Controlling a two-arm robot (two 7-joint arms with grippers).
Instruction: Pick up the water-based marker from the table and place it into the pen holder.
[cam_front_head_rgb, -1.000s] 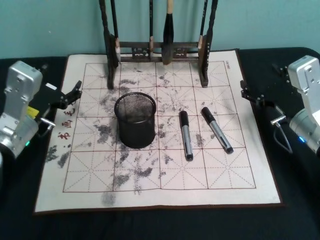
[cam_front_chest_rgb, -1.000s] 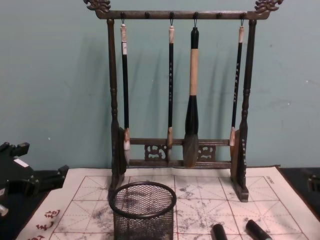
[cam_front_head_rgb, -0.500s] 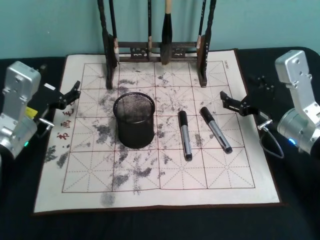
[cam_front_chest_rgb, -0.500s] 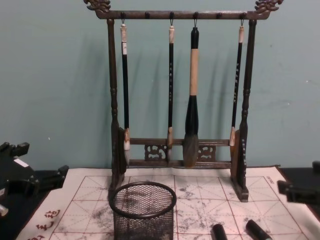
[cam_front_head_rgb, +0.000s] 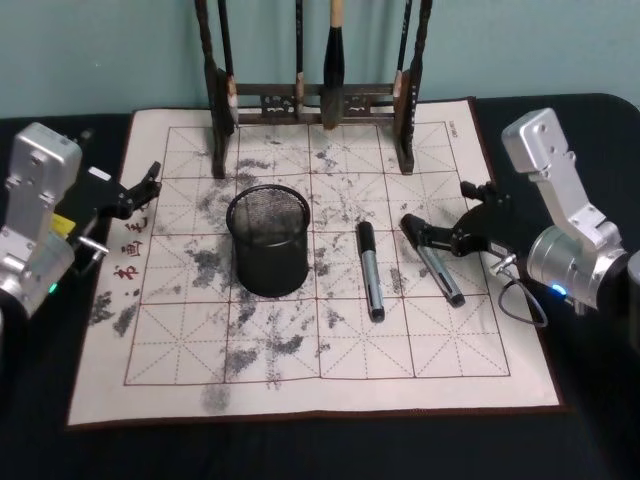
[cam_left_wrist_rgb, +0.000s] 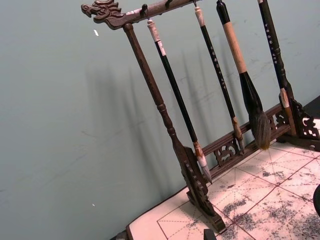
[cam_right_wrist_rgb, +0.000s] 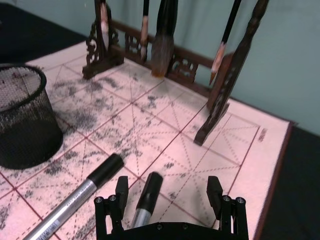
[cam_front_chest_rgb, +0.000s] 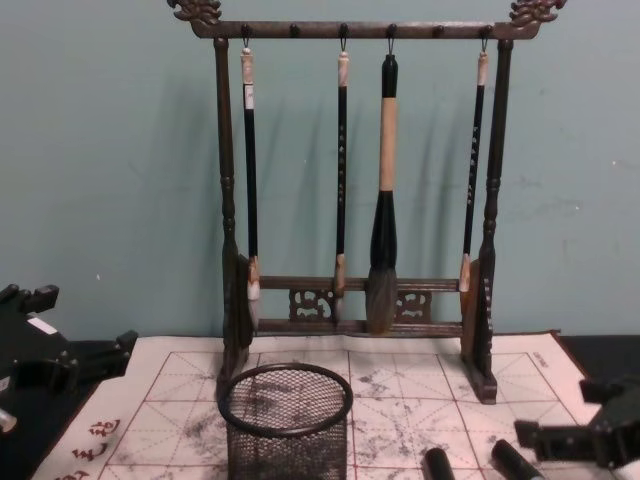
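1. At the far left of the table (cam_front_head_rgb: 300, 450), the left gripper (cam_front_head_rgb: 140, 190) is hovering at the left edge of the mat (cam_front_head_rgb: 450, 370), just above the red characters. Its fingers are standing spread apart, with nothing between them.
2. Right of it, the pen holder (cam_front_head_rgb: 268, 240) is standing upright on the mat, a little left of centre, with its open end up.
3. Behind the pen holder, the brush rack (cam_front_chest_rgb: 229, 200) is standing on the back edge of the mat. Four brushes (cam_front_chest_rgb: 388, 200) are hanging from its top bar.
4. Just right of the pen holder and apart from it, the first marker (cam_front_head_rgb: 371, 272) is lying flat on the mat. Its black cap is pointing toward the rack.
5. Near it on the right, the second marker (cam_front_head_rgb: 433, 262) is lying flat too. It is slightly angled and is not touching the first.
6. From the right side, the right gripper (cam_right_wrist_rgb: 167, 192) is reaching in low over the cap end of the second marker, with its fingers spread wide. In the right wrist view, the cap is sitting between the two fingers, closer to one of them. The fingers are not pinching it, and I cannot tell whether either one is touching it.
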